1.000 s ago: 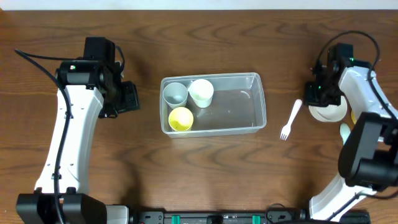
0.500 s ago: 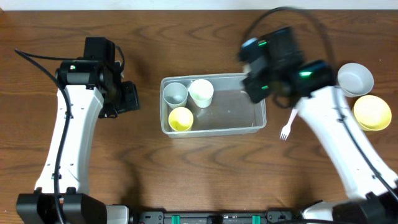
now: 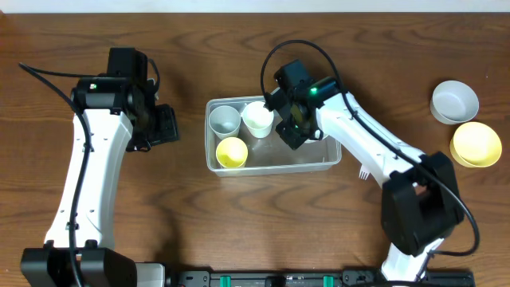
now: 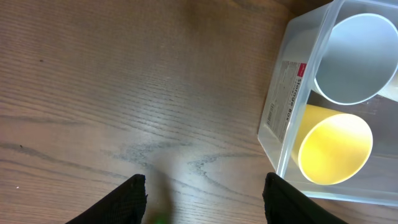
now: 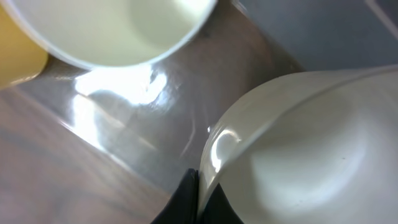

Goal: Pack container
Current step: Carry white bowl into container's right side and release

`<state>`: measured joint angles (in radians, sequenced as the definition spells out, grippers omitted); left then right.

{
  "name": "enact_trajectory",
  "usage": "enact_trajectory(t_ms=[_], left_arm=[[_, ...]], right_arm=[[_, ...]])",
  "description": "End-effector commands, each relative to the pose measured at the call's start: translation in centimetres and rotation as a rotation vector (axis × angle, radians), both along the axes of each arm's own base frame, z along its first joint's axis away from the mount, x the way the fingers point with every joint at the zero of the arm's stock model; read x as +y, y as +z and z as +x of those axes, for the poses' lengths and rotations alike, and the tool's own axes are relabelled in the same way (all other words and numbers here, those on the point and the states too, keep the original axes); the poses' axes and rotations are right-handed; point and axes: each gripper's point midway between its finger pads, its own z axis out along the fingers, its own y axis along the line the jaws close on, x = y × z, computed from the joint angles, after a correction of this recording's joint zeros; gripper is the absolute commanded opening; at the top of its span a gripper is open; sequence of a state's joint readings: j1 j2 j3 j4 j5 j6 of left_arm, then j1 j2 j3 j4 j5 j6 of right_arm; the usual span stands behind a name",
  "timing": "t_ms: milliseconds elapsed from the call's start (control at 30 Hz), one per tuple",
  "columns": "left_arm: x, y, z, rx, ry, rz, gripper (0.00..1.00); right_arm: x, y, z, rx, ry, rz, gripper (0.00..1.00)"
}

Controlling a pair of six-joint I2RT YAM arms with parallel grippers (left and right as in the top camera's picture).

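Your container [image 3: 319, 153] sits mid-worktop [image 3: 239, 215], with three cups [image 3: 231, 151] at its left end. Your right end effector [image 3: 289, 130] is over its middle, clamped on the rim of a white bowl [image 5: 298, 155]. Your left end effector [image 4: 205, 196] is just beside the container's left wall, fingers apart.

Near the middle of the right edge, two bowls [image 3: 455, 101] close together. Mid-table, container [image 3: 319, 155] with three cups [image 3: 225, 119] in its left end, third bowl [image 5: 298, 149] above its floor beside them.
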<state>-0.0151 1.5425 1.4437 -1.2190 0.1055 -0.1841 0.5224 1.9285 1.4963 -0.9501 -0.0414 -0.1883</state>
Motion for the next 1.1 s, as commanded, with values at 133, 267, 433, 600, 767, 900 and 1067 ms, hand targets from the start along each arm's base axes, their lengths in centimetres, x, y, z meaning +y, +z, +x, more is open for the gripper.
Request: enact_trajectory(t_ms=[133,267,433,600,767,900,1067], left_arm=[[0.0,0.3,-0.2,-0.009,0.009,-0.005,0.61],[0.0,0.3,-0.2,-0.009,0.009,-0.005,0.61],[0.0,0.3,-0.4,-0.001,0.009,-0.005,0.61],[0.0,0.3,-0.5,0.003,0.005,-0.004,0.61],[0.0,0.3,-0.5,0.002,0.004,-0.004,0.61],[0.0,0.3,-0.5,0.001,0.002,-0.003,0.61],[0.0,0.3,-0.5,0.001,0.002,-0.004,0.61]], right_arm=[[-2.0,-0.1,2.3,-0.036,-0.076,0.001,0.30],[-2.1,0.0,2.5,-0.044,-0.080,0.005,0.44],[-2.3,2.0,3.2,-0.080,-0.117,0.018,0.51],[-6.5,9.0,6.4,-0.276,-0.331,0.017,0.60],[-14.6,16.3,8.9,-0.476,-0.589,0.080,0.84],[-23.5,15.8,9.1,-0.463,-0.803,0.046,0.87],[-31.4,10.2,9.2,-0.333,-0.970,0.024,0.89]])
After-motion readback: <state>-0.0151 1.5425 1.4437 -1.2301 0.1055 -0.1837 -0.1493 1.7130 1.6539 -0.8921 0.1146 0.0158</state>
